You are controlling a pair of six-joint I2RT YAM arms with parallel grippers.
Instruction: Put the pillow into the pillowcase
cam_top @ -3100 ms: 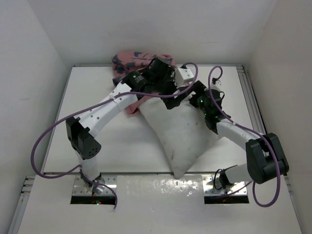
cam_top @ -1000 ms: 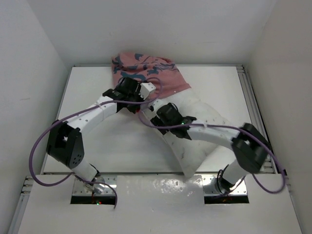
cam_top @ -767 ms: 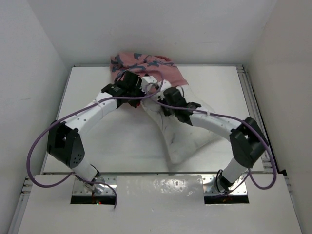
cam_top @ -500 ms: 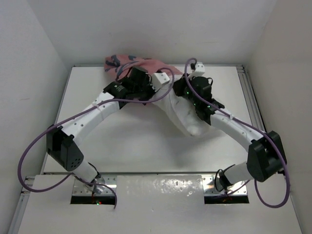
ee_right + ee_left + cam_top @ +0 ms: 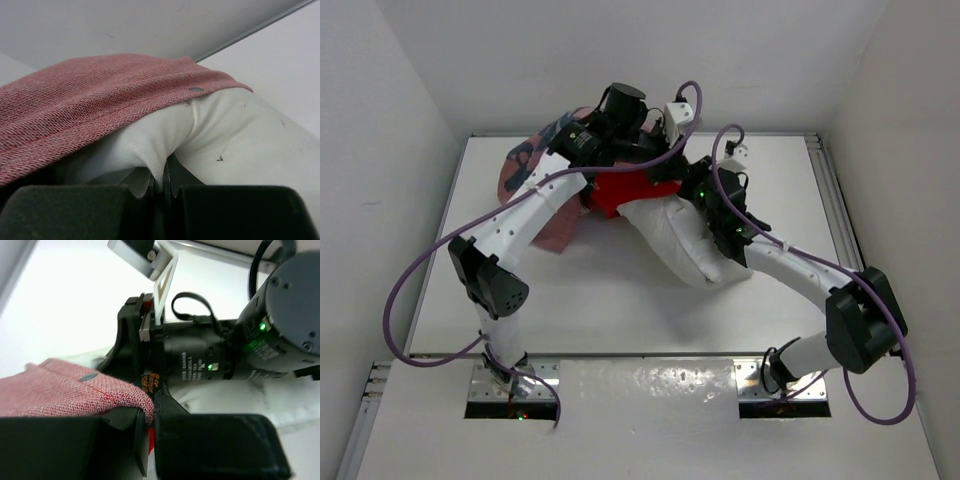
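Note:
The white pillow lies mid-table, its upper end tucked under the red pillowcase. The case's pale pink reverse hangs to the left. My left gripper reaches in from above at the back. In the left wrist view, the left gripper is shut on the pillowcase at its hem. My right gripper is at the pillow's upper right end. Seen from the right wrist, the right gripper is shut on a fold of the pillow, and the pillowcase drapes over it.
The white table is boxed in by white walls at the back and on both sides. Purple cables loop off both arms. The right arm's wrist sits close in front of the left gripper.
My left arm has lifted the pillowcase edge, turning its red face up. My right gripper has moved to the pillow's upper end and shut on it. The pillow has bunched up.

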